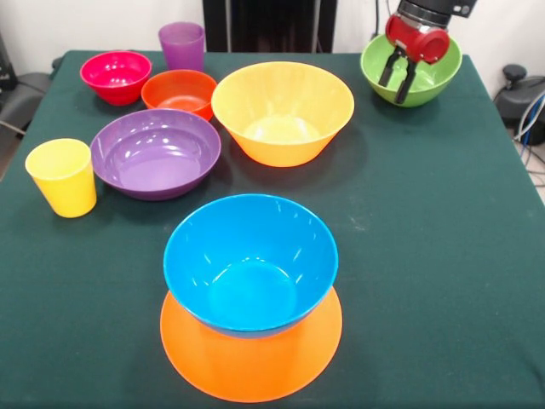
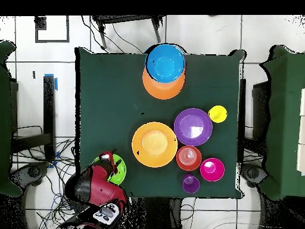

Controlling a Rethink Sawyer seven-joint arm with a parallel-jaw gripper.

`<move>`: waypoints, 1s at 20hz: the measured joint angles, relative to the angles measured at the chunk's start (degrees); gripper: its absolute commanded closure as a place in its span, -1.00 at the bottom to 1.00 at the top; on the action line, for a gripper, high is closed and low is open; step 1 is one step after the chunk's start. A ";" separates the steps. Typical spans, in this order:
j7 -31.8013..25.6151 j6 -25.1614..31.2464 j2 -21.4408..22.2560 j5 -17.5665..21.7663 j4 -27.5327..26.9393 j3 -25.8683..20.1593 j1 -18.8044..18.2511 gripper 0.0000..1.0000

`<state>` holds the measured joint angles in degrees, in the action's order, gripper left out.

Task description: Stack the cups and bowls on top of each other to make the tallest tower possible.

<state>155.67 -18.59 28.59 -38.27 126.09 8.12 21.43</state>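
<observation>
The tower is a blue bowl (image 1: pixel 249 264) standing on a large orange bowl (image 1: pixel 251 362) at the table's near edge; it also shows in the overhead view (image 2: pixel 165 61). A second large orange bowl (image 1: pixel 283 111) stands upright mid-table. A wide purple bowl (image 1: pixel 156 153), a yellow cup (image 1: pixel 64 177), a pink-red bowl (image 1: pixel 116 76), an orange-red bowl (image 1: pixel 180 91) and a purple cup (image 1: pixel 181 45) stand at the left. My gripper (image 1: pixel 392 90) hangs open and empty over the green bowl (image 1: pixel 430 81) at the far right; it also shows in the overhead view (image 2: pixel 108 161). No teal bowl shows.
The table (image 1: pixel 426 239) is covered in dark green cloth. Cables and a chair lie off its far right corner. In the overhead view the red arm (image 2: pixel 92 186) reaches in over the table's bottom left corner.
</observation>
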 measured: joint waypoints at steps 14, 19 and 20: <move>0.00 0.00 0.15 0.00 0.01 0.02 0.05 -1.00; 0.00 0.00 0.25 0.00 0.01 0.31 0.52 -1.00; 0.00 0.00 0.31 0.01 0.01 0.41 0.67 -1.00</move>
<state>155.67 -18.59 28.91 -38.26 126.09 8.53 22.10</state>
